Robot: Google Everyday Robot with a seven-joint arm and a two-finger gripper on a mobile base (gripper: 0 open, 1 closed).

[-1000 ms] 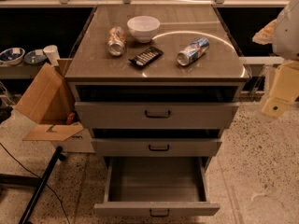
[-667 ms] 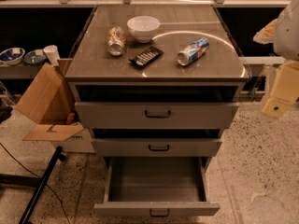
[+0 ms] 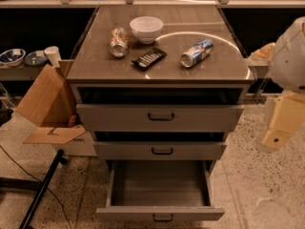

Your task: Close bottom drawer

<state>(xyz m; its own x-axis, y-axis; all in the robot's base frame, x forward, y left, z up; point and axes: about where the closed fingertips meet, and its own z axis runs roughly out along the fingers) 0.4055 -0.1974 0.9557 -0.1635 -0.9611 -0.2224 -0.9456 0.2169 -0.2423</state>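
— Where is your gripper?

— My gripper (image 3: 275, 136) hangs at the far right edge of the view, off the right side of the cabinet (image 3: 95, 68), about level with the two upper drawers. It touches nothing. Whether it is spread or pressed together I cannot tell

— And the bottom drawer?

— The bottom drawer (image 3: 159, 213) is well apart from my gripper, down and to the left. It stands pulled far out toward the camera, its inside open to view and its small dark handle (image 3: 162, 217) at the centre of the low front panel

— What sits above it?

— The middle drawer (image 3: 159, 150) and the top drawer (image 3: 160, 117) are both much further in. On the cabinet top there is a white bowl (image 3: 146, 28), a can (image 3: 118, 41) lying on its side left of it, a black wrapped snack bar in front, and a blue and silver can (image 3: 197, 52) on its side to the right

— Anything beside the cabinet?

— An open cardboard box (image 3: 45, 104) against its left side, on the speckled floor (image 3: 248, 190)
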